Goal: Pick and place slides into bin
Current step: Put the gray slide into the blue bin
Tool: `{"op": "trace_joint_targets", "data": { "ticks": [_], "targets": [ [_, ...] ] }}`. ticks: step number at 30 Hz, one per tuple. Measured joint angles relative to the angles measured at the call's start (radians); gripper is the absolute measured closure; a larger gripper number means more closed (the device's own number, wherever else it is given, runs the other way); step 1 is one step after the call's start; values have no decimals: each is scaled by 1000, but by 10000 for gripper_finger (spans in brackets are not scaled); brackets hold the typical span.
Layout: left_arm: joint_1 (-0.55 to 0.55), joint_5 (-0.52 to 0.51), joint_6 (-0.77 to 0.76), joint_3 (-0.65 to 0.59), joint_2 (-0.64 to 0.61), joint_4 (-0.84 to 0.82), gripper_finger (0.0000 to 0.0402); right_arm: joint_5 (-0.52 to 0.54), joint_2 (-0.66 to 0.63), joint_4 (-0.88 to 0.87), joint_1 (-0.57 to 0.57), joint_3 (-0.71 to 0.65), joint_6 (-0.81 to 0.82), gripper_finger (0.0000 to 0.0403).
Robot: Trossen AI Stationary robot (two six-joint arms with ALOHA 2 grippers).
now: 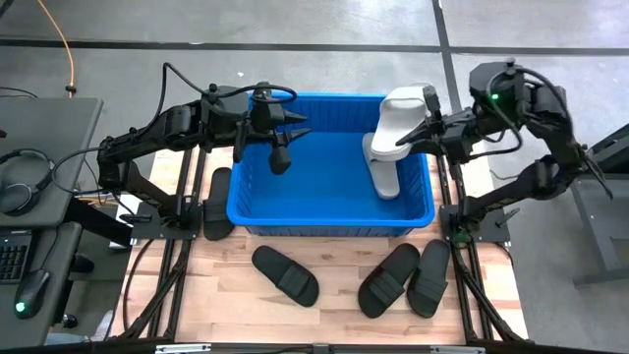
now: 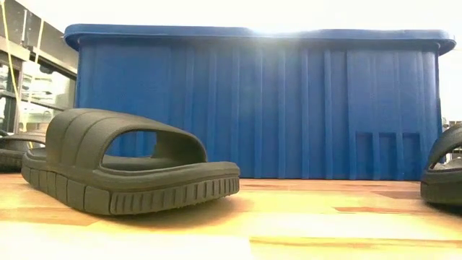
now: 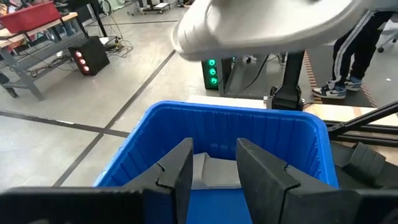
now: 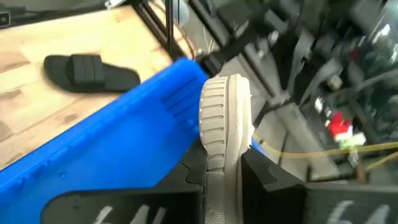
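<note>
The blue bin (image 1: pixel 329 211) stands mid-table. My right gripper (image 1: pixel 425 126) is shut on a light grey slide (image 1: pixel 398 118), held over the bin's right part; the slide also shows in the left wrist view (image 3: pixel 267 25). A second light grey slide (image 1: pixel 383 177) lies on the bin's floor. My left gripper (image 1: pixel 293 128) is open and empty over the bin's left part. Black slides lie on the table: one left of the bin (image 1: pixel 218 202), three in front of it (image 1: pixel 285 275) (image 1: pixel 388 280) (image 1: pixel 429 275). My right gripper pinches the grey slide's sole (image 4: pixel 219 163) between its two fingers, one finger on each flat face, the ribbed rim (image 4: pixel 217 112) turned to the wrist camera. The fingers come about level from the table's right side. The slide stands on edge, lifted clear above the bin.
The bin's near wall (image 2: pixel 260 101) rises high over the table. A black slide (image 2: pixel 123 162) lies close in the low view, another at its right edge (image 2: pixel 444 170). Bare wood shows in front of the bin (image 1: pixel 197 295). A person's legs (image 3: pixel 348 56) stand beyond the table.
</note>
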Motion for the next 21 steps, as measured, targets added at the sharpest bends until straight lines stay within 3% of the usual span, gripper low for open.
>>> {"op": "trace_joint_targets", "data": {
  "ticks": [4, 13, 21],
  "targets": [
    [0, 0, -2, 0, 0, -26, 289, -94, -72, 93, -58, -165, 1, 383],
    [0, 0, -2, 0, 0, -53, 289, -300, -318, 487, -191, -599, 0, 383],
    [0, -1, -4, 0, 0, -99, 289, -335, -468, 700, -229, -821, 49, 383]
  ]
}}
